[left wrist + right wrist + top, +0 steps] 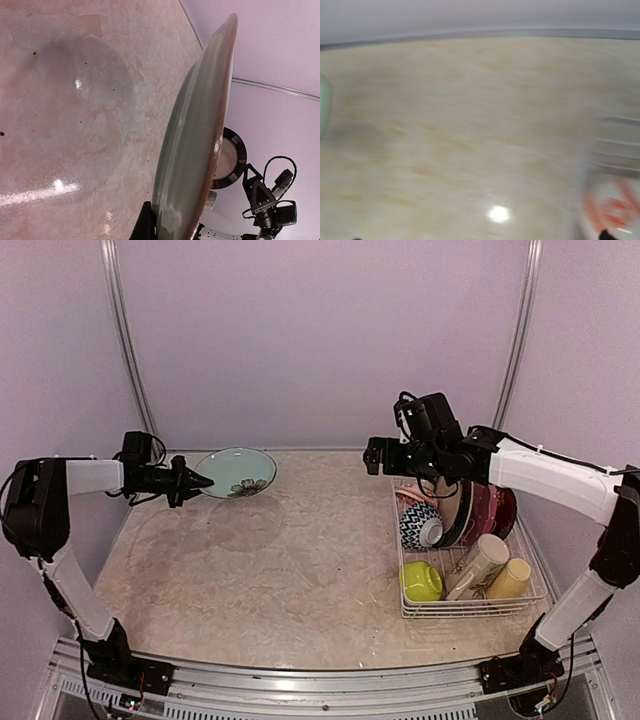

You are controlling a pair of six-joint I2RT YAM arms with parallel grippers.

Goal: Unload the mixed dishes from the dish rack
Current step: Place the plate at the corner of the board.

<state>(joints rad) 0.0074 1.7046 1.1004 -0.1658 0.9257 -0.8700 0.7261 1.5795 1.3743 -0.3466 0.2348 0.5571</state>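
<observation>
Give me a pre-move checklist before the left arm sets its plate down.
1. Left end effector clamped on the rim of the pale green plate: ok.
2. Plate resting on the table: not ok, it hangs above its shadow.
3. Table under the plate free of other dishes: ok.
4. Right end effector open, empty, over the dish rack, well away from the plate: ok.
5. Right wrist view sharp: not ok, blurred.
</observation>
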